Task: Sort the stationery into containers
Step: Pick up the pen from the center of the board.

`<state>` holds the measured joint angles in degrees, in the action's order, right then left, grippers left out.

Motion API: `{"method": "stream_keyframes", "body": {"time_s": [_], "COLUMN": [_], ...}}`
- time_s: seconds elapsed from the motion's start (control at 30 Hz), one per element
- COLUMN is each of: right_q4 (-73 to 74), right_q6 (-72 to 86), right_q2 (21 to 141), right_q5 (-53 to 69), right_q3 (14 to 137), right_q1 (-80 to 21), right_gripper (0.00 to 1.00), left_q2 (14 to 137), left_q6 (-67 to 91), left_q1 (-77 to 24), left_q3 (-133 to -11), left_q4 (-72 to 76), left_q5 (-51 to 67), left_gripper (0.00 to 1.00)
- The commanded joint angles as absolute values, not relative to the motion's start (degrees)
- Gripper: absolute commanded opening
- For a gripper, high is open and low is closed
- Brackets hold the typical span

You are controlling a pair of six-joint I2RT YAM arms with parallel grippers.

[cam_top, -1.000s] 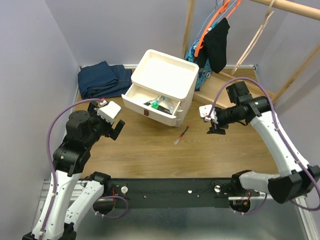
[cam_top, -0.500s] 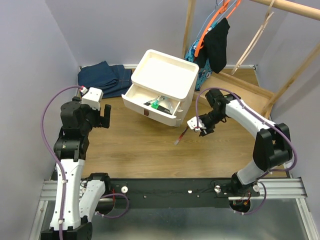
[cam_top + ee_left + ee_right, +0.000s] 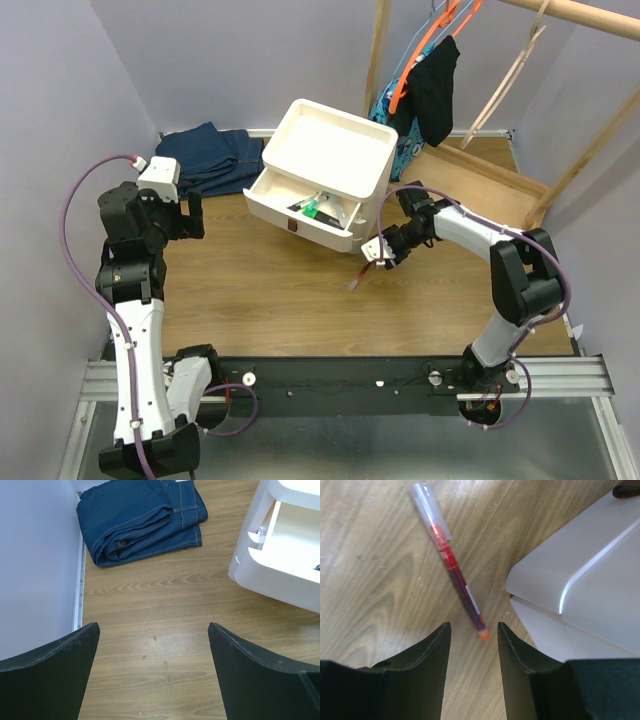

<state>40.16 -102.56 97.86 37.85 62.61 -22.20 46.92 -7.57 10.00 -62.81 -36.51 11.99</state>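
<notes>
A red pen (image 3: 360, 272) with a clear cap lies on the wooden table, just off the front right corner of the white drawer stack (image 3: 330, 150). In the right wrist view the red pen (image 3: 452, 567) lies slantwise, its orange end at the mouth of my right gripper (image 3: 474, 626). That gripper is open and touches nothing. The drawer stack's corner (image 3: 580, 570) is close on its right. From above, the right gripper (image 3: 383, 255) hovers low by the pen. The pulled-out drawer (image 3: 262, 200) holds a green-black marker (image 3: 318, 208) and other items. My left gripper (image 3: 190, 215) is wide open and empty over bare table (image 3: 154, 627).
Folded blue jeans (image 3: 205, 160) lie at the back left, and these jeans (image 3: 142, 520) also show ahead of the left gripper. A wooden rack with an orange hanger and a black garment (image 3: 437, 85) stands at the back right. A long wooden tray (image 3: 480, 180) lies beyond the right arm.
The right arm swung left and down to the red pen, and its jaws narrowed. The left arm pulled back toward the left wall, still wide open.
</notes>
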Motion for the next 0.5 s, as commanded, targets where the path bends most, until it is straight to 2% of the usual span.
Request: {"method": "stream_keyframes", "body": {"time_s": [0.0,0.47], "right_q4": [36.7,53.1], "right_q6": [-101.5,-103.9], "right_q2": [101.9,113.2], "right_q5": [38.8,38.8], "right_q3": [64.3,76.5], "right_q1": [-22.9,-23.1], "right_gripper": [0.49,0.48], "left_q2": [47.5,49.0], "left_q6": [-5.5,-5.9], "left_q1": [13.0,15.3], "left_q3": [-64.6,-65.7], "left_q4": [-35.9,-34.9], "left_q5": [16.1,19.5], "left_gripper": [0.99,0.99]}}
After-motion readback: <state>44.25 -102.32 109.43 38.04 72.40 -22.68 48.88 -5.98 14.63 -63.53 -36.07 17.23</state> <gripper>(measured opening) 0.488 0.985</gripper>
